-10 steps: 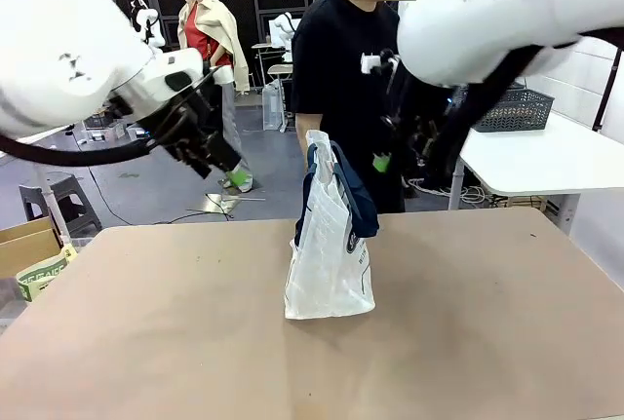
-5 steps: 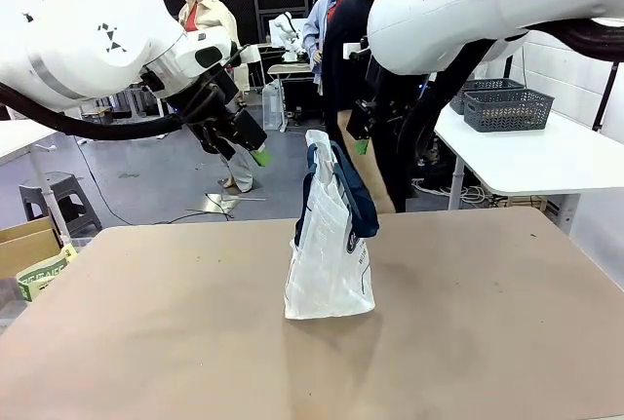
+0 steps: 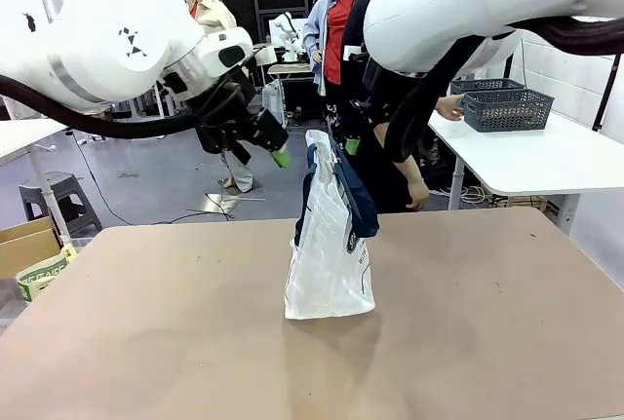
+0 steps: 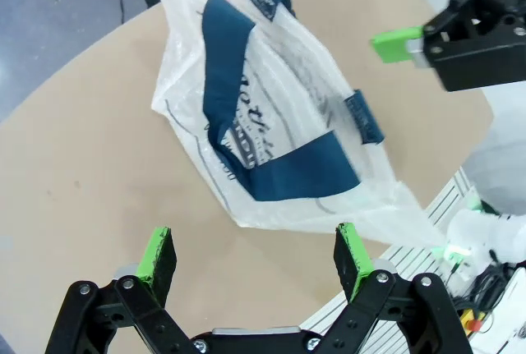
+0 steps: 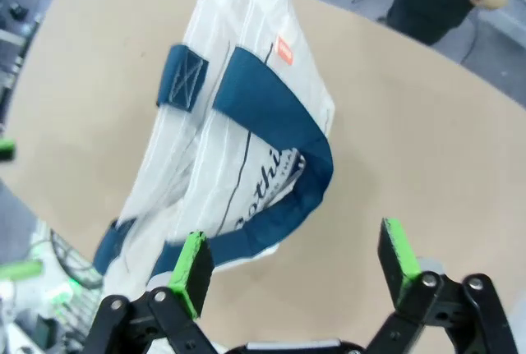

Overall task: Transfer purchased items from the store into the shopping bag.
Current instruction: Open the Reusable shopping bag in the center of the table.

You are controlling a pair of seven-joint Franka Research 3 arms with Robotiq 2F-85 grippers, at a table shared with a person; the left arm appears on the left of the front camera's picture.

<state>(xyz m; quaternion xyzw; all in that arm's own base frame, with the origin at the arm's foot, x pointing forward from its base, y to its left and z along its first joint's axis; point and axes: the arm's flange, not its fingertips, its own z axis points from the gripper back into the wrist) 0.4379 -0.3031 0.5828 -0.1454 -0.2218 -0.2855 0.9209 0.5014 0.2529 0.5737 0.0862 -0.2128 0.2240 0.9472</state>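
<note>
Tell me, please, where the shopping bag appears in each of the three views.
Front view: shopping bag upright at the table's middle.
Left wrist view: shopping bag spans the centre, top left to lower right.
Right wrist view: shopping bag left of centre, running top to bottom.
Shared landmark: its navy strap handles.
</note>
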